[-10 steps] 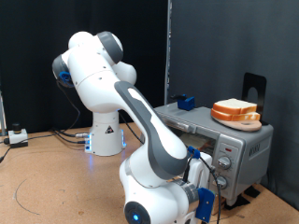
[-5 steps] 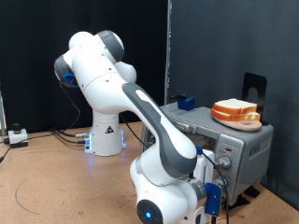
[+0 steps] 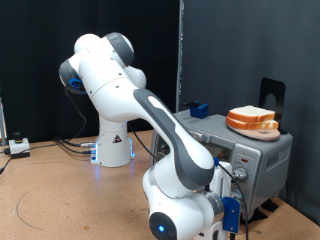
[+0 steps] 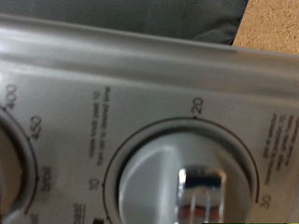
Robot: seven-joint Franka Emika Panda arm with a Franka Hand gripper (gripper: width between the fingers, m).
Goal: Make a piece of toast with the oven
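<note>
The silver-grey oven [image 3: 256,156] stands at the exterior view's right. My gripper [image 3: 233,188] is low in front of it, right at its column of round knobs. The wrist view is filled by the oven's control panel [image 4: 84,84]. A large grey timer knob [image 4: 182,173] with a shiny grip [image 4: 200,191] and marks 10, 20 and 30 is very close. Part of a temperature dial [image 4: 14,140] marked 400 and 450 shows beside it. My fingers do not show in the wrist view. The single piece of toast is out of view.
A pile of bread slices [image 3: 252,119] on a plate lies on the oven's top. A blue object [image 3: 197,108] and a black stand [image 3: 272,94] are behind it. The robot's base [image 3: 112,150] and cables [image 3: 60,145] are on the wooden table [image 3: 50,200].
The arm's hand has moved lower and closer to the oven's knob column. Over the last half second it has hardly moved.
</note>
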